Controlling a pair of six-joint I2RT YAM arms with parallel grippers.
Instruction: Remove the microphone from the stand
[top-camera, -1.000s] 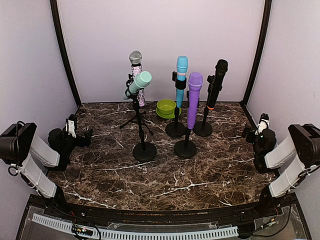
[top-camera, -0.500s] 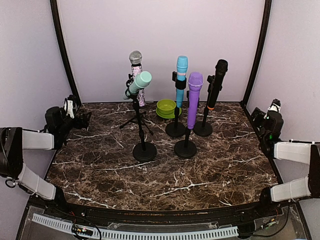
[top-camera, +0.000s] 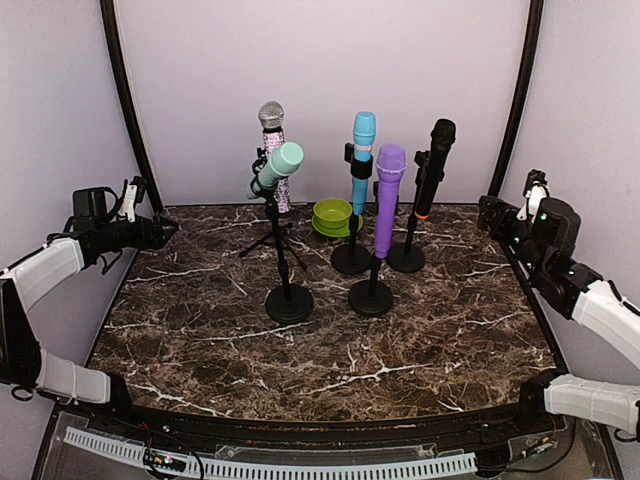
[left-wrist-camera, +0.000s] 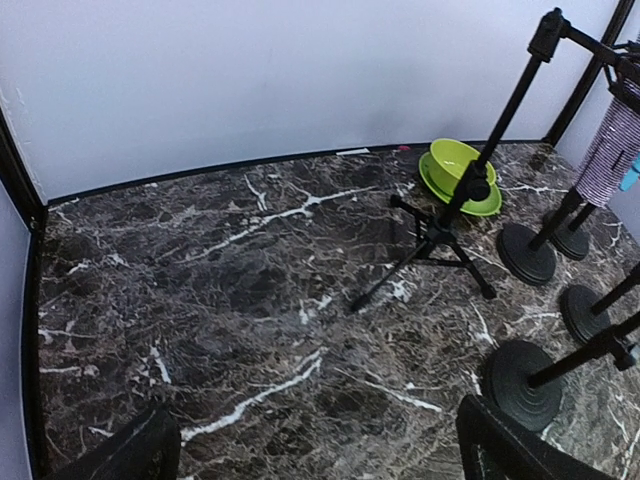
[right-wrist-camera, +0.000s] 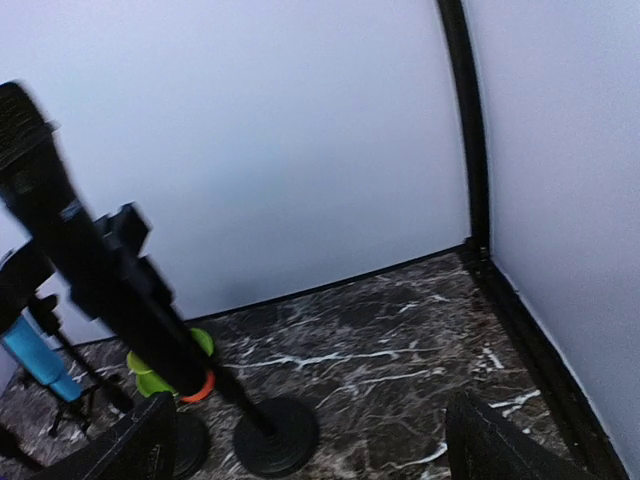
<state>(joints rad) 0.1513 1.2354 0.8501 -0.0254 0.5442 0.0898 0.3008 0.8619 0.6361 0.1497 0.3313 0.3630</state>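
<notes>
Five microphones stand in black stands near the back wall: a sparkly silver microphone (top-camera: 272, 140) on a tripod, a mint microphone (top-camera: 278, 168), a blue microphone (top-camera: 362, 160), a purple microphone (top-camera: 387, 200) and a black microphone (top-camera: 432, 170). My left gripper (top-camera: 160, 232) hovers open at the far left, pointing at the tripod (left-wrist-camera: 440, 235), with nothing between its fingers (left-wrist-camera: 130, 455). My right gripper (top-camera: 492, 215) hovers open at the far right, level with the black microphone (right-wrist-camera: 80, 260), which stands apart from it to its left. Its fingers (right-wrist-camera: 510, 445) hold nothing.
A green bowl (top-camera: 333, 216) sits on a green plate behind the stands. Round stand bases (top-camera: 289, 303) crowd the middle of the marble table (top-camera: 330, 360). Black corner posts (top-camera: 125, 100) and pale walls close in both sides.
Both arms have risen from low folded poses and reached toward the back. The left gripper now sits high at the left wall, the right gripper high at the right wall.
</notes>
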